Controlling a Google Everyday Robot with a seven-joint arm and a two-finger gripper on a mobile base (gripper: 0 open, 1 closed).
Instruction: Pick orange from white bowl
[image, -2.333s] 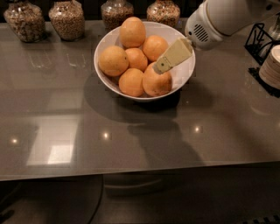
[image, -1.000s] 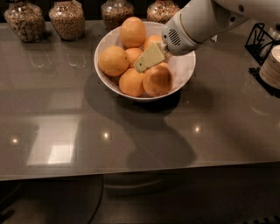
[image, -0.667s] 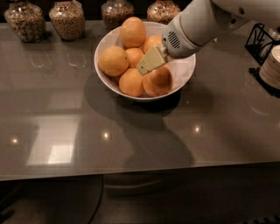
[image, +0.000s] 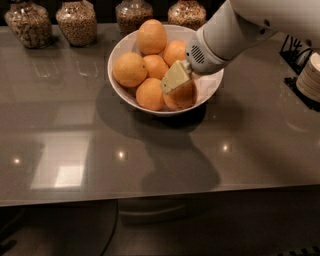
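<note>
A white bowl (image: 206, 90) stands at the back middle of the grey table and holds several oranges. One orange (image: 152, 36) lies on top at the back, one (image: 129, 69) at the left, one (image: 149, 94) at the front. My gripper (image: 175, 78), at the end of a white arm coming in from the upper right, reaches down into the bowl. Its cream-coloured tip lies against the front-right orange (image: 182, 98) and partly hides it. No orange is lifted out of the bowl.
Several glass jars of grain (image: 76, 21) line the table's back edge. A stack of pale dishes (image: 310, 75) and a black wire rack (image: 294, 50) stand at the right edge. The table's front edge (image: 150, 200) runs across the lower part of the view.
The gripper has moved left from the bowl's right side to over its middle, then sunk a little onto the front-right orange. The oranges have not moved.
</note>
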